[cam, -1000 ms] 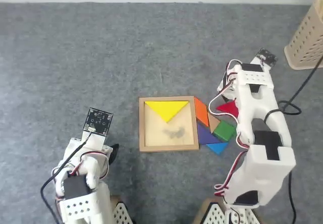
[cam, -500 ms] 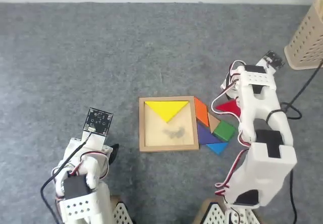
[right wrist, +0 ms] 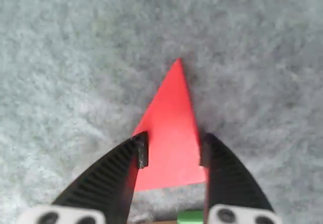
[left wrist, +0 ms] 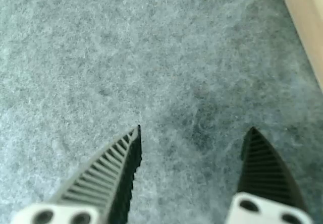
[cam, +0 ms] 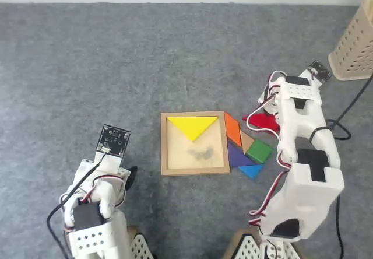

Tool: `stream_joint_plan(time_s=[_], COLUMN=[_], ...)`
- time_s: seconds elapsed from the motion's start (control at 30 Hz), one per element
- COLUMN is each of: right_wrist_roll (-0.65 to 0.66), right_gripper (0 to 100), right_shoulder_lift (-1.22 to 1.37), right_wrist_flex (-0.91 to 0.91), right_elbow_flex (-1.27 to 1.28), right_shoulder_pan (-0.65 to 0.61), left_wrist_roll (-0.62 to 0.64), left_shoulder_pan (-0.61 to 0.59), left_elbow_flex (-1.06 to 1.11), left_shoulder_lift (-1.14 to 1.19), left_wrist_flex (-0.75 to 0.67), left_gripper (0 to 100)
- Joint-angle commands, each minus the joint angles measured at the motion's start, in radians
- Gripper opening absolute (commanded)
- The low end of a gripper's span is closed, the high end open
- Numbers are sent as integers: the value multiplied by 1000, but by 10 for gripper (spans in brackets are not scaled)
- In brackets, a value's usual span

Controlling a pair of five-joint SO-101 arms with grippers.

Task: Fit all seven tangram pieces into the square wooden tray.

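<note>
**Item in hand: red triangle, right arm**

- Red triangle: I log it on the grey carpet at 2 o'clock of the wooden tray, outside the rim. Its long axis runs along the fingers and its apex points past their tips.
- Right gripper: nearer arm. Its jaws press both slanted edges, which I judge to be a clamp.
- Left gripper: at 8 o'clock of the tray, jaws apart over carpet.
- Yellow triangle: seated in the tray at 12 o'clock.
- Next move: carry toward 8 o'clock.
</note>
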Motion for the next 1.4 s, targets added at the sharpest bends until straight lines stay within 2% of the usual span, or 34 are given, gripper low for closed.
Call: stream_joint_plan(time_s=[0.0, 0.13, 0.3, 0.47, 0.63, 0.77, 0.87, 1.37], right_wrist_roll=[153, 298, 298, 293, 167, 9, -58, -72], right_gripper=[133, 137, 139, 165, 301, 317, 317, 314], right_shoulder_lift=[-28, -28, -36, -81, -53, 35, 97, 171], right_wrist_flex=[2, 74, 186, 262, 260, 236, 234, 211], right_elbow_flex=[-12, -60, -149, -172, -173, -195, -233, -293], right_shoulder_pan=[31, 71, 111, 30, -68, -93, -70, -54], left_wrist_roll=[6, 6, 6, 6, 6, 6, 6, 6], left_shoulder_pan=[2, 2, 2, 2, 2, 2, 2, 2], left_elbow_flex=[-13, -13, -13, -13, -13, -13, -13, -13], left_shoulder_lift=[-17, -17, -17, -17, -17, -17, -17, -17], left_wrist_flex=[2, 2, 2, 2, 2, 2, 2, 2], left_gripper=[299, 299, 299, 299, 299, 299, 299, 299])
